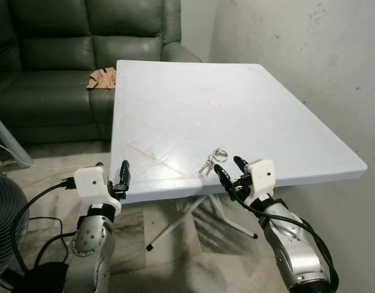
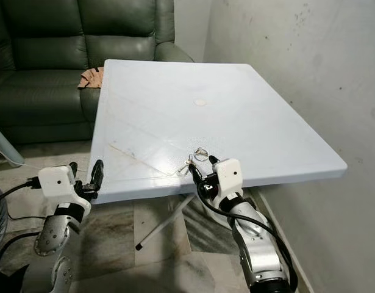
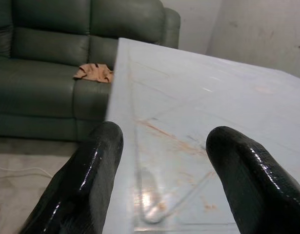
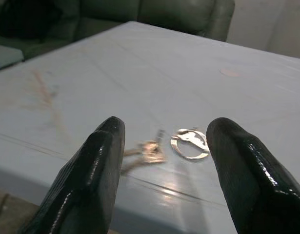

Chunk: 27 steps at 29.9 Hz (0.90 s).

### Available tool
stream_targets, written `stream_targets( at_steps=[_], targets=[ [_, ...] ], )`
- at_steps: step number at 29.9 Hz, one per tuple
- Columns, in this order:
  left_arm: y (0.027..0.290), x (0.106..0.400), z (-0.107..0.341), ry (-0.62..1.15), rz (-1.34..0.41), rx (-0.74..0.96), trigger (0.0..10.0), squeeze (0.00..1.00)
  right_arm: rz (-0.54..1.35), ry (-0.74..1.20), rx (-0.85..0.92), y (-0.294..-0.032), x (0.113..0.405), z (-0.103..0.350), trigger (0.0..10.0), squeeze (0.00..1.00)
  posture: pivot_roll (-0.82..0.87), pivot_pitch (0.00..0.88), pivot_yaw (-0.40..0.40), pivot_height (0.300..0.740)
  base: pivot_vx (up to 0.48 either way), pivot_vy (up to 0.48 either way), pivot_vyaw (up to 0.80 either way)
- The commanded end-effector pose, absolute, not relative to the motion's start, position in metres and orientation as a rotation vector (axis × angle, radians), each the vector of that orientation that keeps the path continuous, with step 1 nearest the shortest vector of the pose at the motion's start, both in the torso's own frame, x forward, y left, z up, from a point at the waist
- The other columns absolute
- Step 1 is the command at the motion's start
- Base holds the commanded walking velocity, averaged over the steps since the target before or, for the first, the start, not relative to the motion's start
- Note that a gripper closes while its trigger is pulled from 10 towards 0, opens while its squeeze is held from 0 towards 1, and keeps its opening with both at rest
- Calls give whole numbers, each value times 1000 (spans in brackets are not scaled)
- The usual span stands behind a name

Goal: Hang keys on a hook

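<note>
Near the white table's front edge, keys [image 1: 213,161] lie.

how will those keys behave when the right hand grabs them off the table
The keys lie flat on a glossy table, so they will probably skid before lifting. Loosely joined on a ring, they will likely dangle. The open right hand faces them.
</note>
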<state>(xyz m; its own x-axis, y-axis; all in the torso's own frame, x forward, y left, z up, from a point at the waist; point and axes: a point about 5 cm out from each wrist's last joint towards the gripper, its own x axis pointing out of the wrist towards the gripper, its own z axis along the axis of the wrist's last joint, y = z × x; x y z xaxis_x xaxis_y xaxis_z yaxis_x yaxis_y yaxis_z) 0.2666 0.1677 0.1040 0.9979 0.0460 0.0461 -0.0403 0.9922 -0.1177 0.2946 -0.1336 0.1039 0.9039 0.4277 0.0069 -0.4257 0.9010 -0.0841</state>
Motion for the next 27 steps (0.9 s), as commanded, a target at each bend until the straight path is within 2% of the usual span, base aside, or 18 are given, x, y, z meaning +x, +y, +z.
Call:
stream_targets(
  at_steps=[1, 8, 11, 15, 27],
  targets=[
    [167, 265, 105, -44, 40, -93, 10000, 0, 442, -36, -106, -135, 297, 108, 10000, 0, -62, 10, -72, 728, 0, 0, 0],
    [156, 262, 105, -50, -38, -25, 10000, 0, 464, -37, -172, -131, 302, 110, 10000, 0, -61, 15, -70, 728, 0, 0, 0],
    [142, 256, 109, -73, -134, -21, 10000, 0, 485, -24, -227, -122, 312, 114, 10000, 0, -57, 33, -66, 728, 0, 0, 0],
    [140, 253, 108, -67, -138, -12, 10000, 0, 496, -15, -235, -115, 315, 115, 10000, 0, -48, 50, -69, 728, 0, 0, 0],
    [136, 238, 110, -61, -165, -4, 10000, 0, 493, 76, -132, -74, 324, 116, 10000, 0, -31, 111, -88, 728, 0, 0, 0]
  ],
)
